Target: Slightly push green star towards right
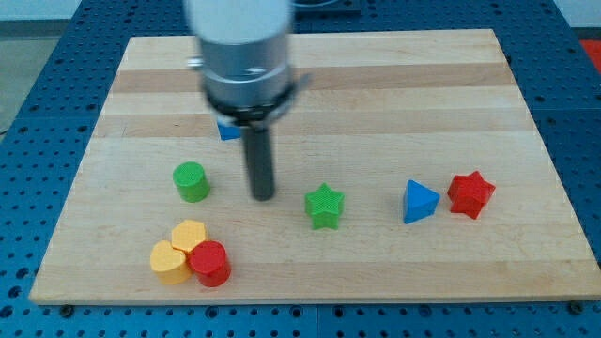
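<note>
Wooden board (394, 84) on blue pegboard. Green star (325, 206) near the bottom edge, about midway across. Rod tip (263, 196), bare and holding nothing, just left of the star, apart. Blue pyramid (419, 202) and red star (470, 194) further right: too long a push risks striking them; an off-centre push, spinning the star aside.

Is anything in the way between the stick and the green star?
No. My tip sits just to the view's left of the green star, with only bare board between them. The blue triangle stands farther along on the view's right.
</note>
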`<state>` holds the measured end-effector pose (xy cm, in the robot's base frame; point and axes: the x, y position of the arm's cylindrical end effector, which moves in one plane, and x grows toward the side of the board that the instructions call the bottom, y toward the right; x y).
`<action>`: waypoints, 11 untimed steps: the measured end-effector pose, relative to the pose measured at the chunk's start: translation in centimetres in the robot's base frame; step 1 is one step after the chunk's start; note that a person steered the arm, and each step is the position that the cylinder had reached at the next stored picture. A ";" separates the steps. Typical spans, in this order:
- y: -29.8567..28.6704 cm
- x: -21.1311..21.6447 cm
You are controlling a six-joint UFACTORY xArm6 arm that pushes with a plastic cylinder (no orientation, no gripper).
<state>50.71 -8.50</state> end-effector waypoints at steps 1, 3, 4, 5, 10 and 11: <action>3.8 5.8; 8.4 5.4; 8.6 4.0; 8.8 3.9; 7.0 2.8; 7.2 3.1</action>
